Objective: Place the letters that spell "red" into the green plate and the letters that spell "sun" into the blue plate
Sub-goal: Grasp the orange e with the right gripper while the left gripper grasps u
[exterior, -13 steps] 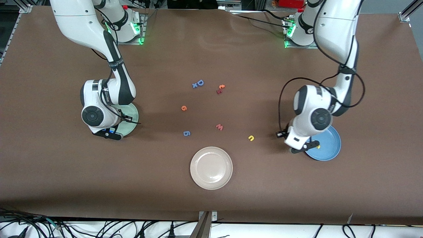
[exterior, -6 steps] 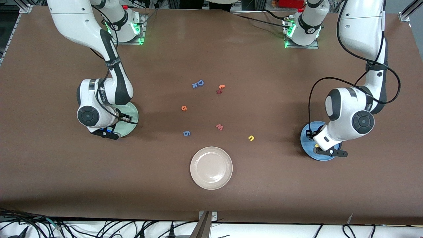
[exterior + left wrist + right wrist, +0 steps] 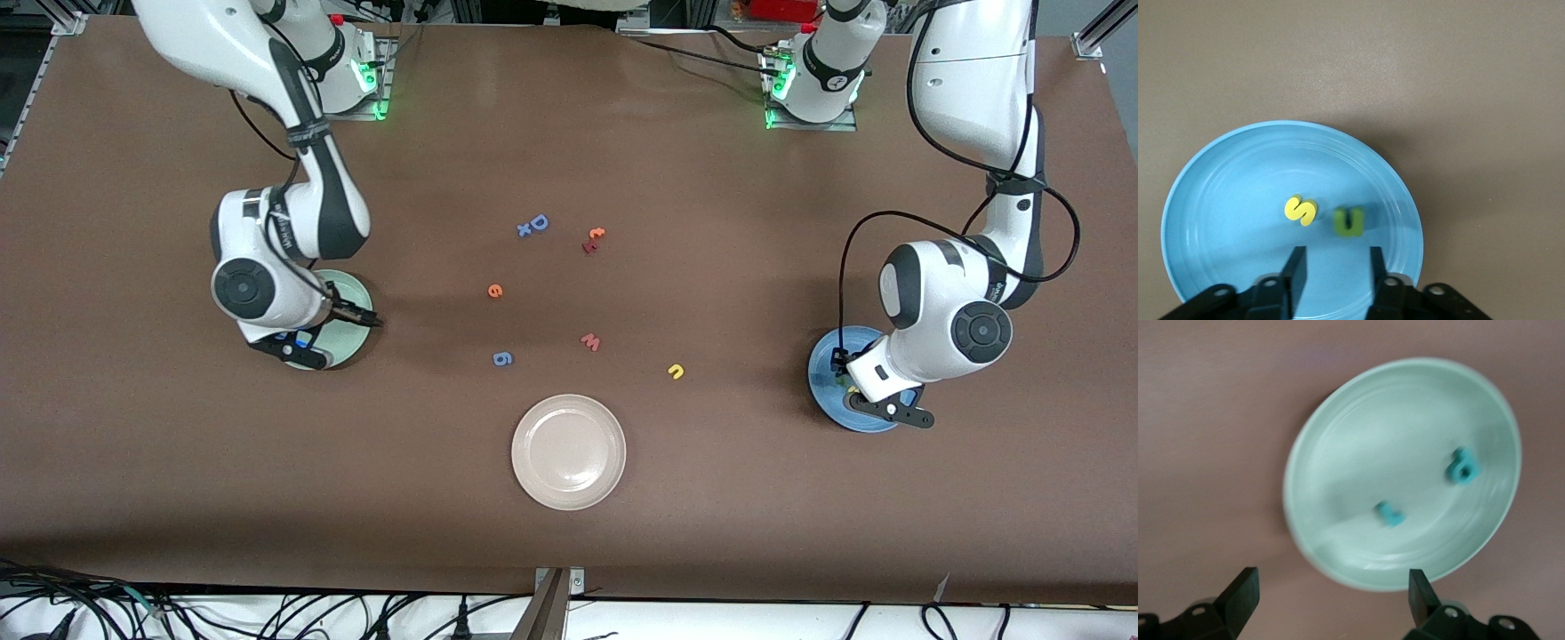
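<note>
My left gripper [image 3: 889,411] [image 3: 1337,263] hangs open and empty over the blue plate [image 3: 822,363] [image 3: 1218,200]. In that plate lie a yellow "s" [image 3: 1301,210] and a green "u" [image 3: 1349,222], side by side. My right gripper [image 3: 289,347] [image 3: 1331,587] stands wide open over the edge of the green plate [image 3: 357,298] [image 3: 1358,453], holding nothing. A teal "d" [image 3: 1462,465] and a smaller teal "r" [image 3: 1390,513] rest in the green plate. An orange "e" [image 3: 495,291] and a yellow "n" [image 3: 677,372] lie on the table between the plates.
A beige-white plate [image 3: 569,452] sits nearest the front camera at mid-table. A blue "6" [image 3: 502,358], a red "w" [image 3: 590,341], blue letters [image 3: 533,225] and red-orange letters [image 3: 593,240] are scattered on the brown table.
The left arm swung over the blue plate and its fingers parted, leaving the green "u" in the plate. The right gripper opened wide and lifted slightly over the green plate.
</note>
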Robot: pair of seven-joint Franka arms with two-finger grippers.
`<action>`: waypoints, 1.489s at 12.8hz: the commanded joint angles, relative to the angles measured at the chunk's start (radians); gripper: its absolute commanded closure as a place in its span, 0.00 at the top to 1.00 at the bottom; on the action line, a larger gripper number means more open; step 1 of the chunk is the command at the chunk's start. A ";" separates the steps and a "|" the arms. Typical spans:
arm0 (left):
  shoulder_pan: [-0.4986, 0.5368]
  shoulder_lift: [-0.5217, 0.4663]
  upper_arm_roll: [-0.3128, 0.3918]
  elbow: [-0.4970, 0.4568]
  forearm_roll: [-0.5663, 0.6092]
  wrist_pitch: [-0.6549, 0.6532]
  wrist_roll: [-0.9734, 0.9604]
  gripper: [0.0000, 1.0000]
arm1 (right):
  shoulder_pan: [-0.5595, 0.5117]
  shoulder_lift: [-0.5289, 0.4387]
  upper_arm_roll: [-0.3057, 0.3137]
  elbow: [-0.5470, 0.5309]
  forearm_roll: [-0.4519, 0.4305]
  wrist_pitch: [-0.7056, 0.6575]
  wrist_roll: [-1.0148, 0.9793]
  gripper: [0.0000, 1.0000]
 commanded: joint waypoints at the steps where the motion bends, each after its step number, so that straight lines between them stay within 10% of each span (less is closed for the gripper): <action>1: -0.010 0.000 0.014 -0.002 -0.022 0.011 0.024 0.64 | 0.119 -0.021 -0.003 -0.016 0.010 0.008 0.196 0.99; 8: -0.064 -0.044 -0.035 -0.002 -0.031 -0.043 -0.344 0.63 | 0.152 -0.003 0.144 -0.018 0.119 0.207 0.446 0.98; 19: -0.161 -0.010 -0.185 0.119 -0.013 -0.048 -0.742 0.64 | 0.244 0.105 0.144 -0.022 0.120 0.390 0.505 0.91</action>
